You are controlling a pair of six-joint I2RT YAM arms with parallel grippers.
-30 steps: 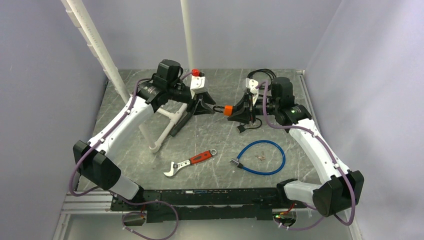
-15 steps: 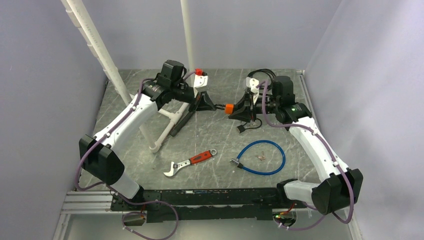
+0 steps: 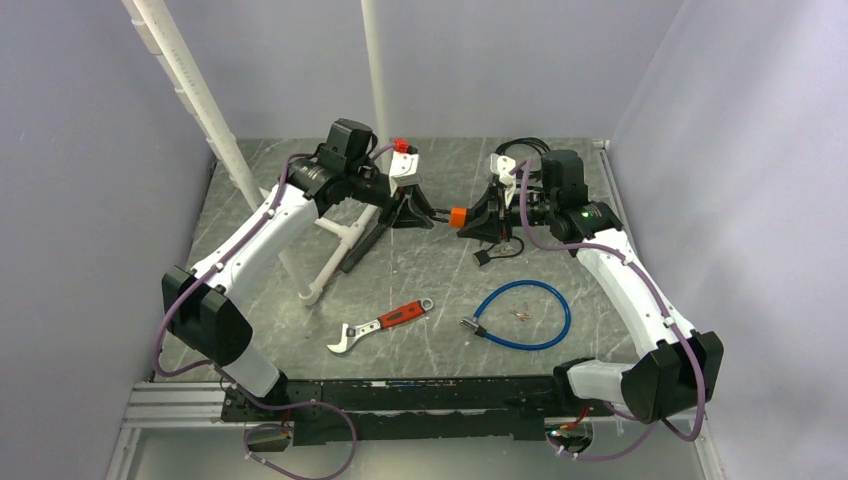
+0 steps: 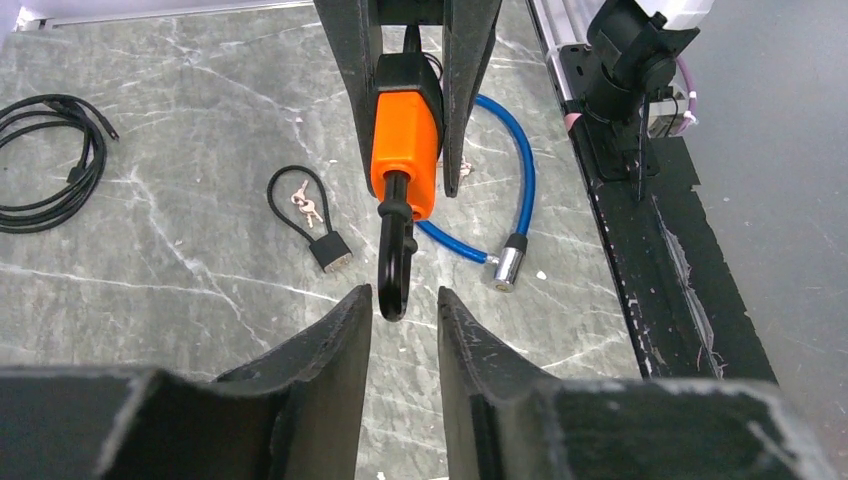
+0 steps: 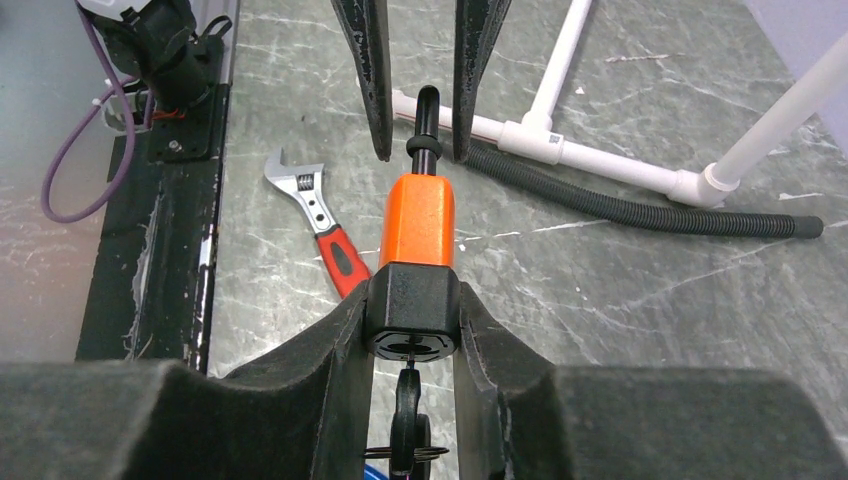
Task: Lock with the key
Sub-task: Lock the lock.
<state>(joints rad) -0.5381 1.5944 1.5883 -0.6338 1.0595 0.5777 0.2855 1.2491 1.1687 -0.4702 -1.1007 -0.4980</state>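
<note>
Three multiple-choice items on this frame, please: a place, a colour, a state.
1. Where is the wrench? A on the table, left of the blue cable lock; B inside the cable loop; C in a claw.
2. The padlock body's colour? A blue; B orange; C white.
3. The right claw is: A open, empty; B out of view; C shut on the padlock.
Key: A, it lies alone on the table; B, both wrist views show it; C, it clamps the black end.

Padlock (image 4: 405,135): orange body, black shackle, black end cap. Table (image 4: 180,290): grey marble pattern, white veins. Cable lock (image 4: 527,175): blue, silver end. Wrench (image 5: 322,225): red handle, silver head. Pipe (image 5: 600,160): white. Hose (image 5: 640,210): black, ribbed. Small padlock (image 4: 330,250): black.
</note>
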